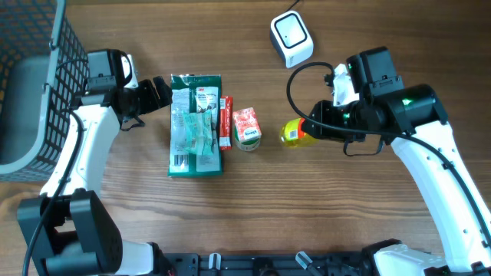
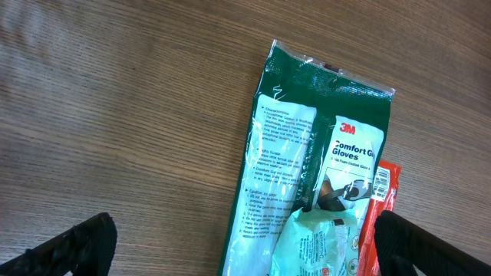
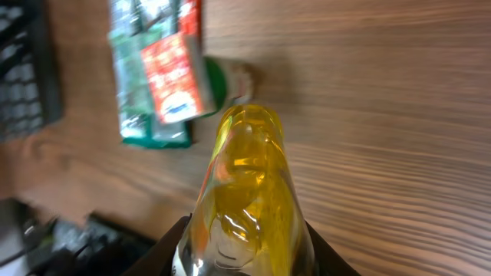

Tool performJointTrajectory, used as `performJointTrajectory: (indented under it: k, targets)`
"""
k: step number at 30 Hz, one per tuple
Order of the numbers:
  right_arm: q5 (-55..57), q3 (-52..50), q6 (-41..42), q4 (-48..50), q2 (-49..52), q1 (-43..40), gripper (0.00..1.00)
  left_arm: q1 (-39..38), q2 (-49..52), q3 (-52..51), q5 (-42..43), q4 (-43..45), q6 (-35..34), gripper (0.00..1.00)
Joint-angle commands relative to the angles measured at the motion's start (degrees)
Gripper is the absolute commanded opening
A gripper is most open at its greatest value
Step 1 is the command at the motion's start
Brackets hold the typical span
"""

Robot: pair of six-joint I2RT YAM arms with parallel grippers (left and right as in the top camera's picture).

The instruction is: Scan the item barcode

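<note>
My right jaws grip the bottle (image 1: 292,133) short of the scanner (image 1: 291,37); left jaws gape empty. Scan not yet done.

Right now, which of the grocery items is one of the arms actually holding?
The yellow bottle, gripped by the right fingers; the green glove pack, thin red packet and small carton lie free on the table.

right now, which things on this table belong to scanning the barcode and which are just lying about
In the job:
- clear yellow plastic bottle, held in the right gripper
- small white boxy scanner, likely the reader

Lying about:
- flat green pack of gloves
- slim red packet
- small red and white carton
- grey wire basket
</note>
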Motion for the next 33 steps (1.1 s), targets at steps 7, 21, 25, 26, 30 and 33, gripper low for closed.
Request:
performJointTrajectory:
  k: [7,21,25,26,30,33]
  targets:
    - [9.4,-1.2,1.4,1.7,0.1,0.1,0.19,0.5,-0.6,0.7,-0.4,0.2,0.5,1.0]
    - [8.0,-1.1,1.4,2.8,0.1,0.1,0.14,0.5,-0.6,0.7,-0.4,0.2,0.5,1.0]
    - [5.9,-1.1,1.4,4.0,0.1,0.1,0.14,0.5,-0.6,0.7,-0.4,0.2,0.5,1.0]
    - [5.9,-1.1,1.4,4.0,0.1,0.1,0.14,0.5,-0.6,0.7,-0.4,0.2,0.5,1.0]
    - [5.9,-1.1,4.7,3.8,0.1,0.1,0.11,0.5,-0.6,0.7,-0.4,0.2,0.5,1.0]
    - [5.9,-1.1,4.6,3.9,0.1,0.1,0.11,0.5,-0.6,0.7,-0.4,0.2,0.5,1.0]
